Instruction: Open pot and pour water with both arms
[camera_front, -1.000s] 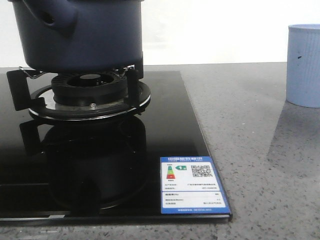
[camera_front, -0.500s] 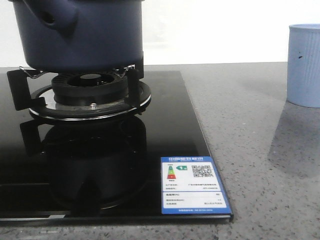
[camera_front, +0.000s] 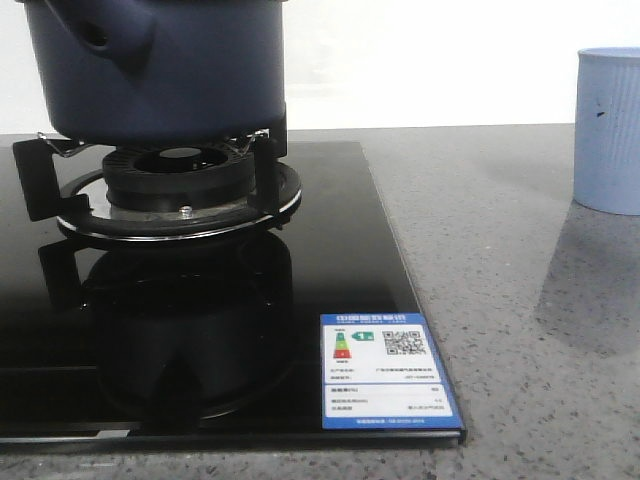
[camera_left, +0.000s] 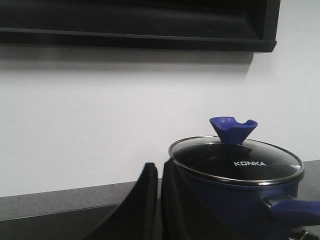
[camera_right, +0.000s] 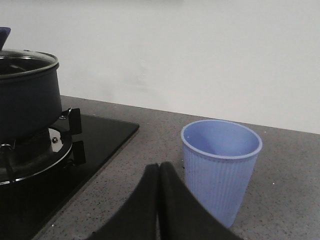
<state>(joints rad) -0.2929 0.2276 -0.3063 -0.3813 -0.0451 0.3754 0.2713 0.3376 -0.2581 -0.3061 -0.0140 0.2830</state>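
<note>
Front view: the pot sits on the burner of the black hob, its stubby handle toward me; the cup stands well apart on the counter. Left wrist view: my left gripper is closed on nothing, fingers nearly touching, just beside the pot — the lid is on, its knob upright. Right wrist view: my right gripper is pressed shut and empty — the cup sits near it.

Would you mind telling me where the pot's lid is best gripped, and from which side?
Probably by the blue knob at the centre of the glass lid, coming straight down from above: it stands proud, narrowing toward its base, while the lid's rim sits flush on the pot.
</note>
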